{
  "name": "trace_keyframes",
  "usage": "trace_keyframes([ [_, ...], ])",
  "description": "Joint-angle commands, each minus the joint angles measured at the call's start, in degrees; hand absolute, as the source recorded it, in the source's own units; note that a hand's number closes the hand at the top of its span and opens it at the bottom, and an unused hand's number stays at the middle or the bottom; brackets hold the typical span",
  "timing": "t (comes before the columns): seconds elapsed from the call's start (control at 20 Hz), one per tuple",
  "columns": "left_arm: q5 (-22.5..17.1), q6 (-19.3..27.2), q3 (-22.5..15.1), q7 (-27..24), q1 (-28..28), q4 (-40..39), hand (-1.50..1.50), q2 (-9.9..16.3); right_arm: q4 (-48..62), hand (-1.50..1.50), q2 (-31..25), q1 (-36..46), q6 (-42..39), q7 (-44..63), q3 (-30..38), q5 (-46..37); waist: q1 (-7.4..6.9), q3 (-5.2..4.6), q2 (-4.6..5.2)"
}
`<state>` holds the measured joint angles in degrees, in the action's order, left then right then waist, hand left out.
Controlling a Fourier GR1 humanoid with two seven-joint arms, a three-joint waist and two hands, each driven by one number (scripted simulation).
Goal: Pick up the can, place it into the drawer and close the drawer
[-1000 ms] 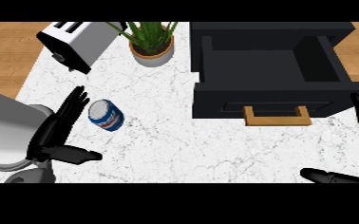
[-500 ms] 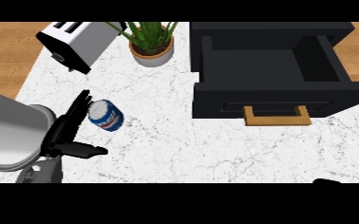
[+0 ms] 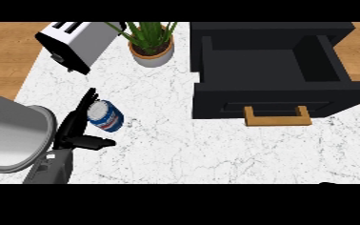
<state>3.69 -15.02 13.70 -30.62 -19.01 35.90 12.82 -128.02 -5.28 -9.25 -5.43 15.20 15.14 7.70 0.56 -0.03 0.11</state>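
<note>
Left hand (image 3: pixel 74 126) spread wide, fingers straight beside can (image 3: pixel 106 116), thumb out, nothing grasped

No text can be read anywhere. The can (image 3: pixel 105 115) carries a blue, white and red label, perhaps with lettering, but illegible.

1 head view looks steeply down on the marble counter (image 3: pixel 211 148), black drawer (image 3: pixel 271 66) at upper right.

Bare counter (image 3: pixel 175 143) lies between can (image 3: pixel 106 116) and open drawer (image 3: pixel 271 66).
</note>
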Motion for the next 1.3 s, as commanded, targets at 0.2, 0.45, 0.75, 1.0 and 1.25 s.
trace_keyframes([
  [0.2,1.30,-1.67,1.00,-7.86,-7.90,-15.55,-1.50,2.85,1.25,-1.50,0.10,2.69,0.49,2.24,-0.07,-0.71,0.04,-0.03,0.04],
  [0.45,2.62,1.12,0.46,-10.42,-11.20,-19.64,-1.50,1.20,2.65,-1.50,0.58,2.12,-0.68,-1.00,0.21,-1.24,0.33,-0.05,0.14],
  [0.75,4.13,-4.82,-1.27,-10.39,-13.85,-22.52,-1.50,1.77,-0.40,-1.50,1.17,2.59,0.35,1.24,-1.22,-2.85,0.37,-0.06,0.18],
  [1.0,3.74,-7.74,-1.43,-11.11,-14.98,-22.96,1.50,-0.13,1.94,-1.50,1.55,-0.12,-1.97,-3.95,1.81,-0.43,0.39,-0.03,0.12],
  [1.25,3.91,-10.26,-1.32,-13.33,-16.09,-24.48,1.50,0.57,1.52,-1.50,0.09,2.21,-1.29,-1.74,1.78,-1.79,0.52,-0.06,0.22],
])
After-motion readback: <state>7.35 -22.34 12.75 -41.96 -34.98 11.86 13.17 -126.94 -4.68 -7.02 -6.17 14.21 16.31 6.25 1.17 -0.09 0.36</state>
